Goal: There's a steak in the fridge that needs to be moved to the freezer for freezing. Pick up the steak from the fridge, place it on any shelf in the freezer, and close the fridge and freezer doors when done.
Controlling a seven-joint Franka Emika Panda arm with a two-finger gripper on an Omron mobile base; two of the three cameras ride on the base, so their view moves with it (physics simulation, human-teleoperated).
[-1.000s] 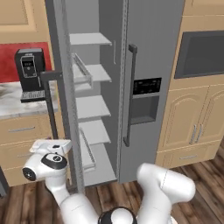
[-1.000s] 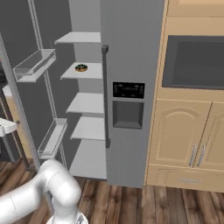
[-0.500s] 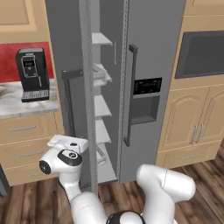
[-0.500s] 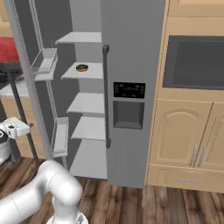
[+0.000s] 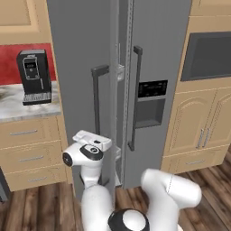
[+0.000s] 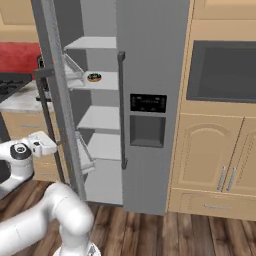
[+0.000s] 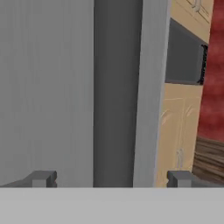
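At the lower left of the left base view the white arm bends forward, its two-finger gripper [image 5: 94, 140] level against the wide plain grey fridge door [image 5: 76, 67], which stands well open. The jaws are spread wide, holding nothing. In the right base view, the grey fridge compartment [image 6: 102, 125] shows pale shelves at centre left; no steak can be made out.

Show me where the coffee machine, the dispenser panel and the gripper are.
coffee machine [image 5: 34, 76]: left base view, front of its black body.
dispenser panel [image 6: 148, 103]: right base view, black control strip.
gripper [image 7: 109, 178]: hand view, between its open tips.
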